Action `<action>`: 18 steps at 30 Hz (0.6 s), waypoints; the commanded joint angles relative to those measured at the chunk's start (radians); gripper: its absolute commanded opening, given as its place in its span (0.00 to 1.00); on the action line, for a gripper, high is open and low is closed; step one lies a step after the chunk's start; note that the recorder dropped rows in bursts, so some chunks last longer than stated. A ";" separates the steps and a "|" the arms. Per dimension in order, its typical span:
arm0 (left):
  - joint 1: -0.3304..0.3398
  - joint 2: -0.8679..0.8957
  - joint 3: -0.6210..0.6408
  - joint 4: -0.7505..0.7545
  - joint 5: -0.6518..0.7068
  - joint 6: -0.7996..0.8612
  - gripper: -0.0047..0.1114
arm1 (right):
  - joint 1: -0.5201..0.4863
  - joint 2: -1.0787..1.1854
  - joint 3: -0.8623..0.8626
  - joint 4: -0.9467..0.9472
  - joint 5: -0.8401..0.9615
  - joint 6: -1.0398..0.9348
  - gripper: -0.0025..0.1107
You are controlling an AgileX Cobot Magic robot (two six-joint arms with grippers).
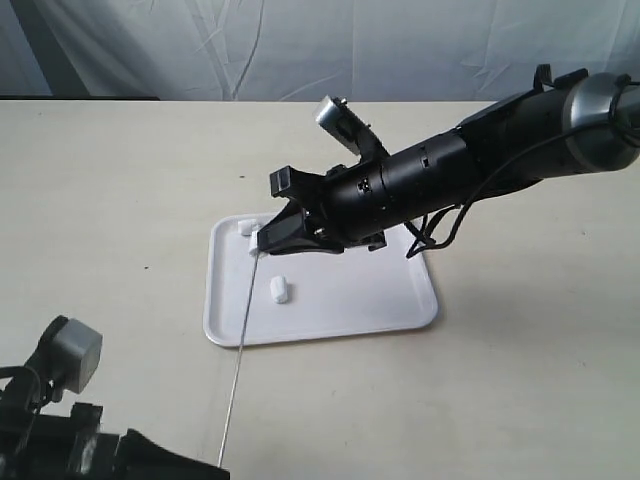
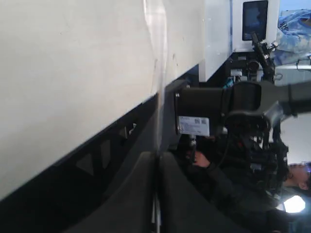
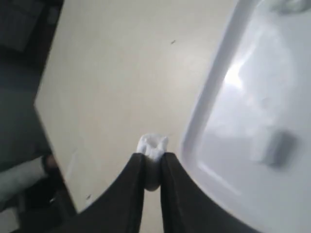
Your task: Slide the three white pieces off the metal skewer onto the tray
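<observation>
The white tray (image 1: 350, 300) lies mid-table. One white piece (image 1: 279, 289) rests on it, and another (image 1: 246, 227) sits in its far left corner. My right gripper (image 1: 258, 243) is shut on the third white piece (image 3: 153, 147) at the tray's left rim. The thin metal skewer (image 1: 240, 350) runs from there to my left gripper (image 1: 205, 472) at the near edge. In the left wrist view that gripper (image 2: 157, 160) is shut on the skewer (image 2: 158, 121). The right wrist view shows the right gripper (image 3: 153, 158), the tray (image 3: 252, 87) and a loose piece (image 3: 274, 148).
The beige table (image 1: 120, 200) spreads around the tray, with a white curtain (image 1: 300, 45) behind it. The right arm (image 1: 470, 165) reaches across from the right above the tray's far side. The left arm's camera housing (image 1: 70, 355) sits near the bottom left corner.
</observation>
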 commanded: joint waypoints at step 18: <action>-0.001 0.256 -0.384 0.006 -0.458 -0.052 0.04 | -0.004 -0.195 -0.004 -0.153 -0.052 0.004 0.43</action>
